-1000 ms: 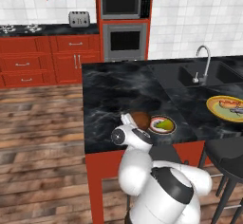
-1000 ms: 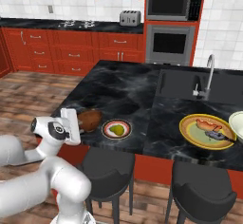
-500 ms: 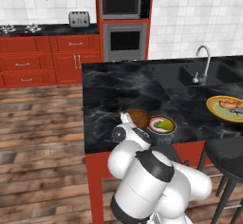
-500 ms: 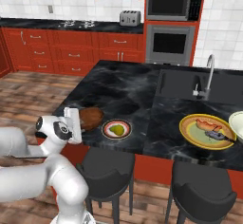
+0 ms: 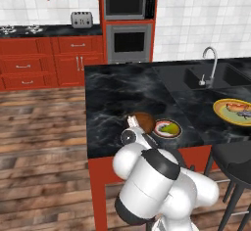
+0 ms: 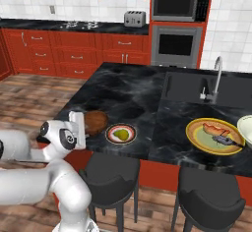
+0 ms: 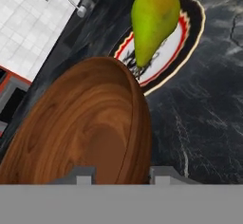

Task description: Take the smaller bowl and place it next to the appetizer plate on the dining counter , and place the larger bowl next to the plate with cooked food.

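Gripper (image 7: 118, 173) state is hard to settle: in the hand view its two tips rise either side of the smaller bowl's (image 7: 80, 133) near rim, but whether they pinch the rim or stand slightly free I cannot tell. That brown bowl sits on the dining counter (image 5: 117, 98) just beside the appetizer plate (image 5: 167, 128), their rims close or touching, with the green-yellow food piece (image 7: 153, 21) lying on the plate.

Both stand near the counter's front edge, toward its left corner in the left base view; the black top behind them is open up to the sink (image 6: 197, 86) and faucet (image 6: 215, 76). Along the same front edge, well apart, lies the plate with cooked food (image 6: 215, 135), and the larger bowl (image 6: 246, 128) shows at the picture's right border just beyond it.

Compared with a second ago, the plates lie where they were and the bowl has shifted a little, while the arm's big elbow has swung up in front of the left base camera.

Now the arm folds low in front of the counter, its wrist level with the counter edge and the hand reaching to the bowl from the front.
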Tool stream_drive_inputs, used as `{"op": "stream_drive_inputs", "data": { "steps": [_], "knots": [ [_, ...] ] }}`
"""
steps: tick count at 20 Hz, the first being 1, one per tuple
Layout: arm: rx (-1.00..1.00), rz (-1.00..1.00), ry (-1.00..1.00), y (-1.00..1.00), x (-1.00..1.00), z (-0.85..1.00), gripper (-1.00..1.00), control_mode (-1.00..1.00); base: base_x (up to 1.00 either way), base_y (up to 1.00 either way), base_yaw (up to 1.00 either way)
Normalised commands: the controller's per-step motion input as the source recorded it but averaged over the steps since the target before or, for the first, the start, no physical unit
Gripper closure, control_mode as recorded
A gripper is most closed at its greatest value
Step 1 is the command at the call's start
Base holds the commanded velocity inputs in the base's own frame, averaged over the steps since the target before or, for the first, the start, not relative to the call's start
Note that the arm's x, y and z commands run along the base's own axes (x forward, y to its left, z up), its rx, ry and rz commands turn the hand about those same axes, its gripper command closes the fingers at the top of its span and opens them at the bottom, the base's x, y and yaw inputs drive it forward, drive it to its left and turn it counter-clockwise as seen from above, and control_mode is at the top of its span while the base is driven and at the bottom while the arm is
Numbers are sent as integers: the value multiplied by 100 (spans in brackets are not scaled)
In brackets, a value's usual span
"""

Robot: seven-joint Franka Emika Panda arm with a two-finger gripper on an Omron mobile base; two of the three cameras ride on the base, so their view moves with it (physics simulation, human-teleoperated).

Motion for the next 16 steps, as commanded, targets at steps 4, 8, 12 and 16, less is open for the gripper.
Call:
{"op": "stream_drive_inputs", "data": {
  "steps": [4,8,12,16],
  "knots": [
    [8,0,0,0,-3,0,-100,-100,0,0,0],
    [8,0,-5,0,-18,25,-100,-100,0,0,0],
    [10,0,-18,0,-39,81,-100,-100,0,0,0],
    [12,0,-22,0,-63,100,-100,-100,0,0,0]
  ]
}}
